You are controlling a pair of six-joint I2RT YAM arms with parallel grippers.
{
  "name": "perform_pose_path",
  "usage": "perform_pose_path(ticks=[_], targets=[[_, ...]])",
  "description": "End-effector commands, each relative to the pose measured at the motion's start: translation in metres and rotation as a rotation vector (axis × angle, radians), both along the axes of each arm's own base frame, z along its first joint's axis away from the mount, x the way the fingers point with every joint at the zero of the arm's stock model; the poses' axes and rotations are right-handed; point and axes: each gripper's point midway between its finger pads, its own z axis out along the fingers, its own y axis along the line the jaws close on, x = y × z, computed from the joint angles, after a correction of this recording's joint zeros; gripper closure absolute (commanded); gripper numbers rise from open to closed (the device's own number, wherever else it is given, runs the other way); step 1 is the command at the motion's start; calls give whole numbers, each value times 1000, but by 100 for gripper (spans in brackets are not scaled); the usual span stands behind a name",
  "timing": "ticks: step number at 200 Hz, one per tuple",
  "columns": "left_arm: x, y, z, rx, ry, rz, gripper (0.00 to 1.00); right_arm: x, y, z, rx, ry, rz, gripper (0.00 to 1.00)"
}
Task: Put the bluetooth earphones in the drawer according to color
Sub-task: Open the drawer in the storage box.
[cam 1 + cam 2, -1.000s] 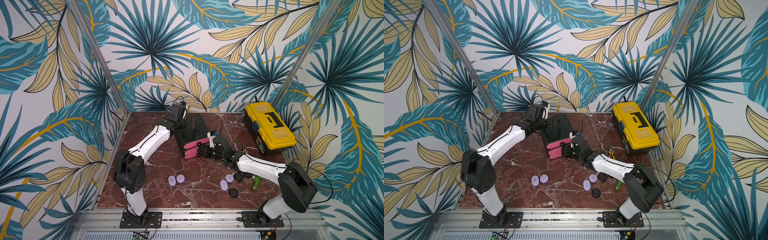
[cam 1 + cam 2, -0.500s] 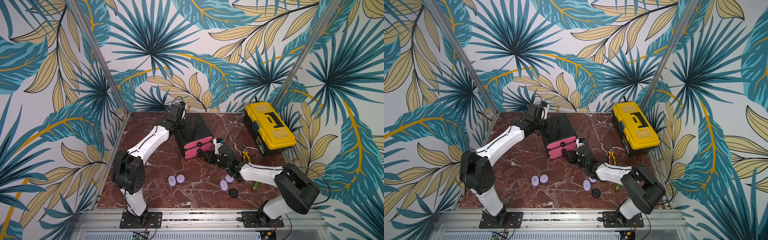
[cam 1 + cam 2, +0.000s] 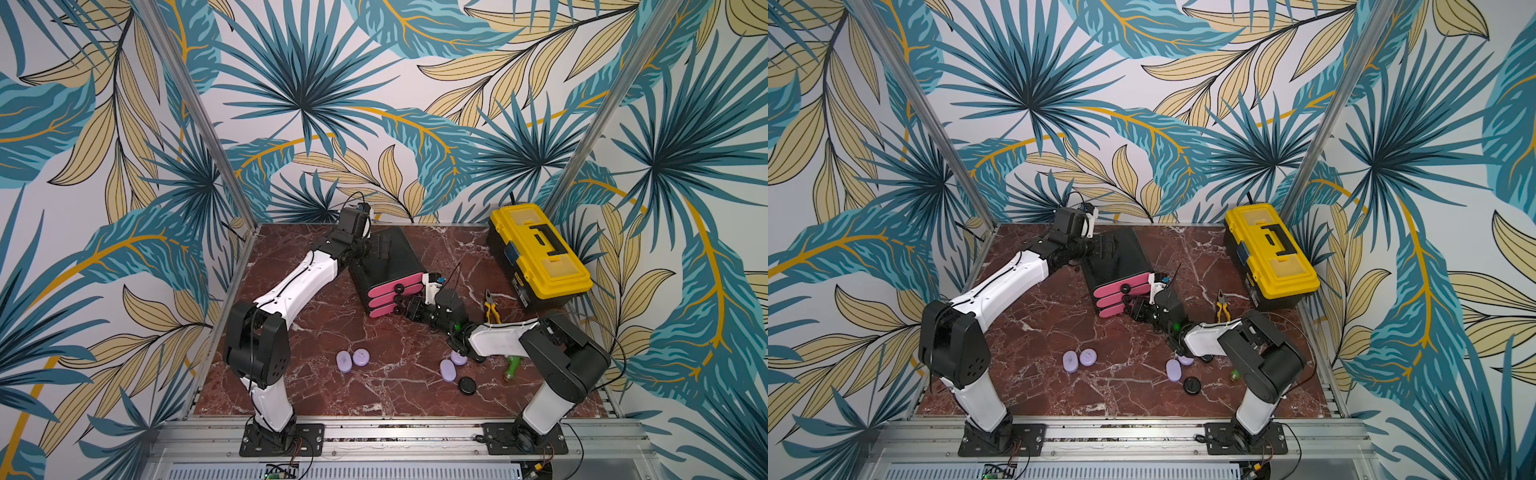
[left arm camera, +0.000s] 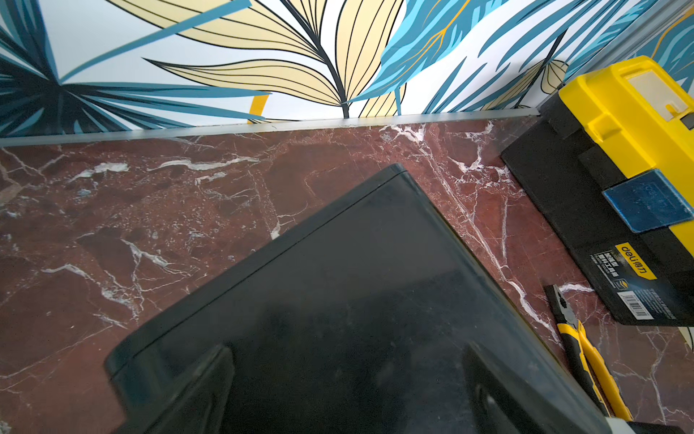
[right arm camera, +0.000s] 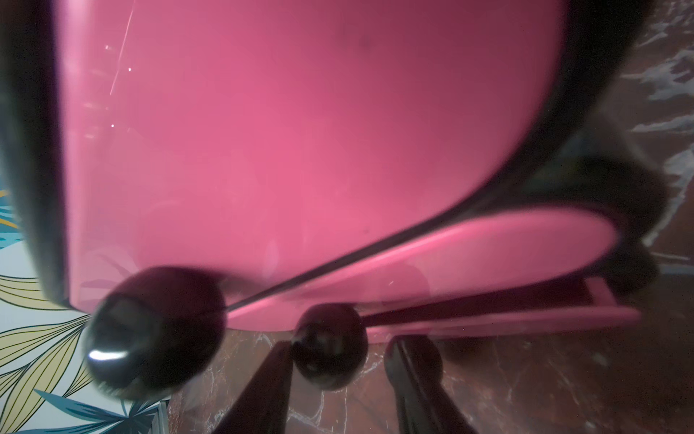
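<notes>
Centrally, one black cabinet [image 3: 405,259] with three pink drawers [image 3: 395,291] stands on the worktop [image 3: 316,386]. Four lilac earphone cases [image 3: 360,357] and one plainly seen black case [image 3: 467,384] lie at lower middle in both top views. The left arm is outstretched, with the left pincer [image 4: 347,351] spread wide over the cabinet top. The right arm is folded low, with the right pincer [image 5: 343,344] parted around a drawer knob [image 5: 330,345], unclamped.

My left arm [image 3: 297,286] and right arm [image 3: 496,341] are white shells between chunky black joints. Thin black cables [image 3: 602,326] loop off them. At lower frame, black base plates [image 3: 307,436] are bolted to a silver rail [image 3: 395,432].
</notes>
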Motion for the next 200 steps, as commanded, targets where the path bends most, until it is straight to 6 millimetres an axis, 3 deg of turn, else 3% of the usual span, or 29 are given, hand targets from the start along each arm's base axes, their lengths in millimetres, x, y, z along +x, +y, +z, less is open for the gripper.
perform_pose_path(ticks=[1,66,129,200], targets=[[-28,15,-62,57,221,16,0,6,3,6,36,-27,2,54],[-28,14,-65,55,228,13,0,12,6,8,66,-33,-4,62],[-29,14,-65,55,231,15,0,10,4,2,69,-11,-10,79],[-27,19,-64,59,228,31,0,-25,-21,-10,25,34,-16,83]])
